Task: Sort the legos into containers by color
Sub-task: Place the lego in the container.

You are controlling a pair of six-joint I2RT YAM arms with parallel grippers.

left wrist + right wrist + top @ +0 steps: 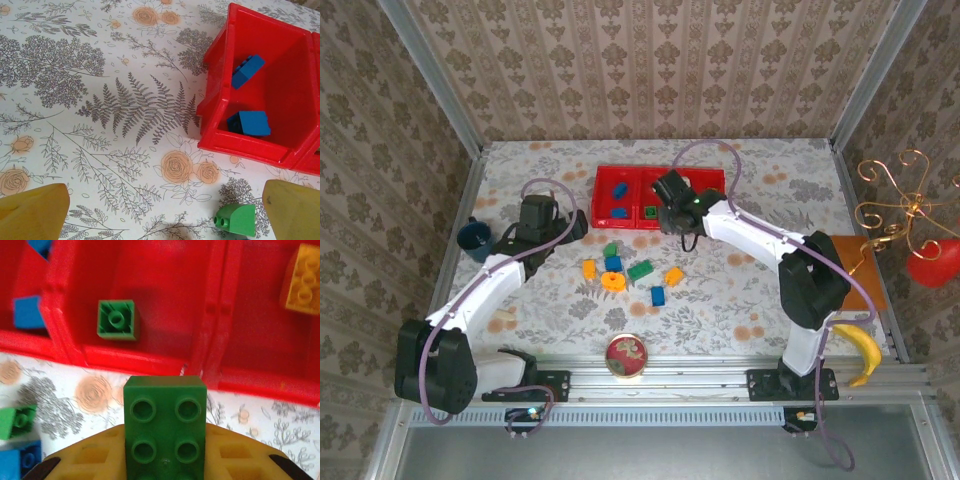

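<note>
Top view, tray: your red tray (605, 172) lies at the table's far middle.
Top view, right gripper (676, 212): it hovers at the tray's near edge.
Top view, left gripper (538, 215): it sits left of the tray, near the dark blue cup (473, 238).
Top view, loose legos (640, 269): they are scattered in front of the tray, the orange ring (613, 282) among them.
Top view, bystanders: round dish (626, 356) and banana (863, 352) at the near edge.
Left wrist: your fingers (35, 212) are spread wide and hold nothing. A green block (235, 218) lies just inside the right one, and two blue blocks (252, 123) lie in the tray's end compartment.
Right wrist: you are clamped on a green block (166, 427). The tray's near wall stands ahead. Beyond it lie one small green block (116, 320) in the middle compartment and an orange block (301, 280) in the next.
</note>
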